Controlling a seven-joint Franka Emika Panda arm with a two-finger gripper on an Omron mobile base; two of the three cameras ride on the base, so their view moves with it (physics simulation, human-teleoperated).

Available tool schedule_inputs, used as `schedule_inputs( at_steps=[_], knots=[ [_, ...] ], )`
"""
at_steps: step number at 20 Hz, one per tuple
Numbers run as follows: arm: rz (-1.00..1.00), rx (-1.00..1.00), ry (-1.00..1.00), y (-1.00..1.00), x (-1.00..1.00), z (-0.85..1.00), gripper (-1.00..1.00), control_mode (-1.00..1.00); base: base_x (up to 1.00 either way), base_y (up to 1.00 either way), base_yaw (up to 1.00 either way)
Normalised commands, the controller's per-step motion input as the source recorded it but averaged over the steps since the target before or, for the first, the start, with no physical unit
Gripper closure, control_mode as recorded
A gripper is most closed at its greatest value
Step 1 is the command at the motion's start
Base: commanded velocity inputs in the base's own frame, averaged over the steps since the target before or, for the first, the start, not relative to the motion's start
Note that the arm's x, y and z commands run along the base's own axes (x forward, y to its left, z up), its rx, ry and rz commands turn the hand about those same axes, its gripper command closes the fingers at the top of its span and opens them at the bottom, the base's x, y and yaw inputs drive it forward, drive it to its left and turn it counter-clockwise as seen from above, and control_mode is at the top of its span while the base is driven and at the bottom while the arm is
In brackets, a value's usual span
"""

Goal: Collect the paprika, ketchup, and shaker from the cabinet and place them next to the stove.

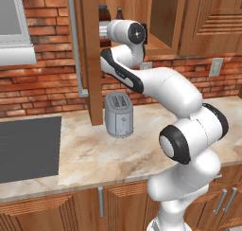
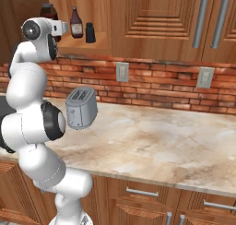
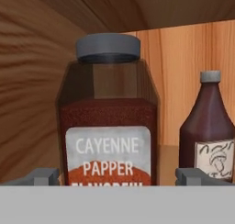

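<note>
Inside the reddish-brown wooden cabinet (image 2: 92,16), my gripper (image 3: 117,176) stands wide open around the wide dark red paprika jar (image 3: 108,113), the narrow-necked brown ketchup bottle (image 3: 209,126) just right.

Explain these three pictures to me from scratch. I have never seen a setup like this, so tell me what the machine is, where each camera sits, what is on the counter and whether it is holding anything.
The white jointed machine is a robot arm on a mobile base in a simulated kitchen. Two pictures come from cameras on the base, behind the arm's left and right. The third comes from a camera on the hand itself, looking into the cabinet.

On the marble counter stands a grey toaster; the stove is to its left.

On the shelf are the paprika, the ketchup and the shaker.

The gripper is open, its fingertips either side of the paprika jar. Nothing is held yet.
</note>
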Motion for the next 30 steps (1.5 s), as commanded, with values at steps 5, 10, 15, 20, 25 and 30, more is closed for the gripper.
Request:
schedule_inputs(
  at_steps=[5, 10, 15, 20, 25, 30],
  knots=[
    [0.0, -0.02, 0.04, 0.1, 0.0, 0.0, -1.0, -1.0, 0.0, 0.0, 0.0],
    [0.0, -0.02, 0.04, 0.04, 0.0, 0.0, -1.0, -1.0, 0.0, 0.0, 0.0],
    [0.0, 0.0, 0.03, 0.0, 0.0, 0.0, -1.0, -1.0, 0.0, 0.0, 0.0],
    [0.0, 0.0, 0.01, 0.0, 0.0, 0.0, -1.0, -1.0, 0.0, 0.0, 0.0],
    [0.0, 0.0, 0.02, 0.0, 0.07, 0.0, -1.0, -1.0, 0.0, 0.0, 0.0],
    [0.0, 0.0, 0.01, 0.0, 0.16, 0.0, -1.0, -1.0, 0.0, 0.0, 0.0]
  ],
)
